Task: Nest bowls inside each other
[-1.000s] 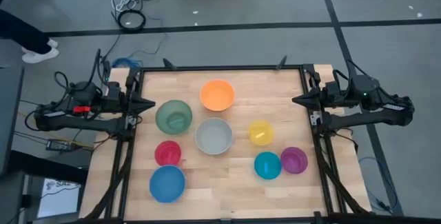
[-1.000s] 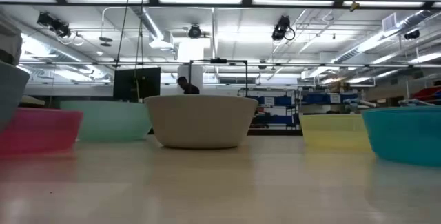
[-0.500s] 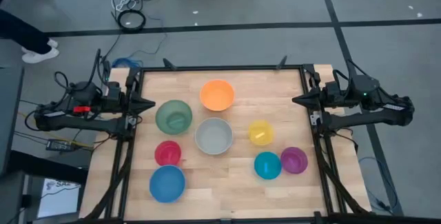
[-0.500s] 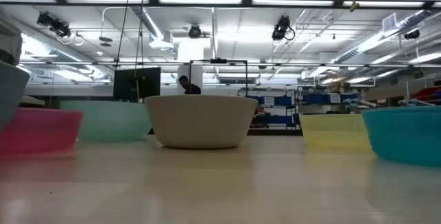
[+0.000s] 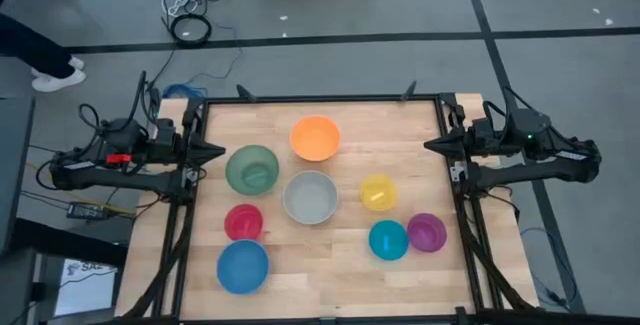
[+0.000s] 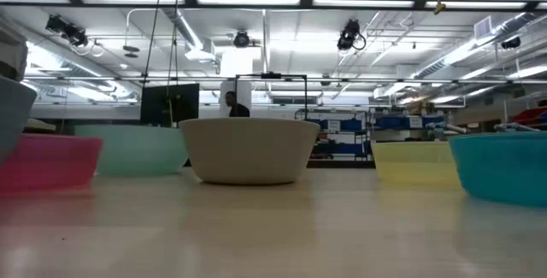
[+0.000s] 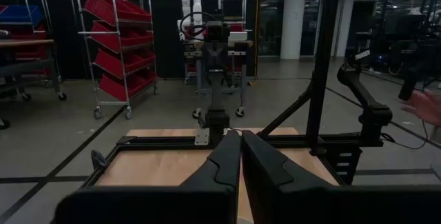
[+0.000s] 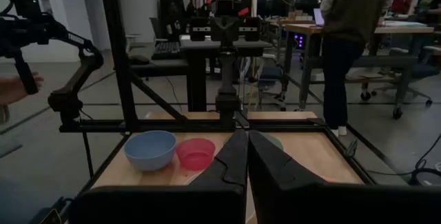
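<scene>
Eight bowls stand apart, upright on their bases, on the wooden table [image 5: 330, 280]: orange [image 5: 315, 137] at the far middle, green [image 5: 251, 169], grey [image 5: 310, 197] in the centre, yellow [image 5: 378, 192], red [image 5: 243, 222], blue [image 5: 243, 266] at the near left, teal [image 5: 388, 240] and purple [image 5: 427, 232]. None sits inside another. My left gripper [image 5: 218, 151] is shut and points level over the table's left edge, above the bowls. My right gripper [image 5: 430, 145] is shut and points level over the right edge. Both touch nothing.
A black frame [image 5: 320, 98] runs round the table. The low view shows the grey bowl [image 6: 248, 150] between the red [image 6: 47, 160] and yellow [image 6: 416, 162] ones. A person [image 8: 351, 45] stands beyond the table's left side, and a hand [image 8: 14, 86] shows beside it.
</scene>
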Tool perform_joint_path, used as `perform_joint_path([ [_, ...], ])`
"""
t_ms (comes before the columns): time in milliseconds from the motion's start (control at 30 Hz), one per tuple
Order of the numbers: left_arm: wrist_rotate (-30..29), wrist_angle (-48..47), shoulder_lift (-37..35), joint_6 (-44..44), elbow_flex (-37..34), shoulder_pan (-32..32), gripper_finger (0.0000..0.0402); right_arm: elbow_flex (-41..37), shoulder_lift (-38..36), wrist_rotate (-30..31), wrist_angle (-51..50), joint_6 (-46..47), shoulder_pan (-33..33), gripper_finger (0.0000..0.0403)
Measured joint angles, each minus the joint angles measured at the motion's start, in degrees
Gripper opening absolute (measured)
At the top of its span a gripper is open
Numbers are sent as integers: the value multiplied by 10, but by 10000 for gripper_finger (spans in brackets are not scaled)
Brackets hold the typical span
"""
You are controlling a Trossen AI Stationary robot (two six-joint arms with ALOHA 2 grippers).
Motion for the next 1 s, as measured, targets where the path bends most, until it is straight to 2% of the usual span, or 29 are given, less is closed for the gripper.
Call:
perform_joint_path([
  [167, 0, 4, 0, 0, 0, 0, 25, 0, 0, 0, 0, 0, 0, 1],
  [367, 0, 71, 0, 0, 0, 0, 25, 0, 0, 0, 6, 0, 0, 2],
  [667, -3, 229, 0, -1, 0, 0, 25, 0, 0, 0, 131, 33, 0, 1],
  [767, -5, 267, 0, -32, 0, 0, 25, 0, 0, 0, 169, 36, 0, 1],
  [833, -1, 274, 0, -62, 0, 0, 25, 0, 0, -2, 199, 66, 0, 1],
  [900, 2, 273, 0, -56, 0, 0, 25, 0, -2, -13, 210, 96, 0, 3],
  [1000, 2, 261, 0, -43, 0, 0, 25, 0, -3, -8, 224, 87, 0, 4],
])
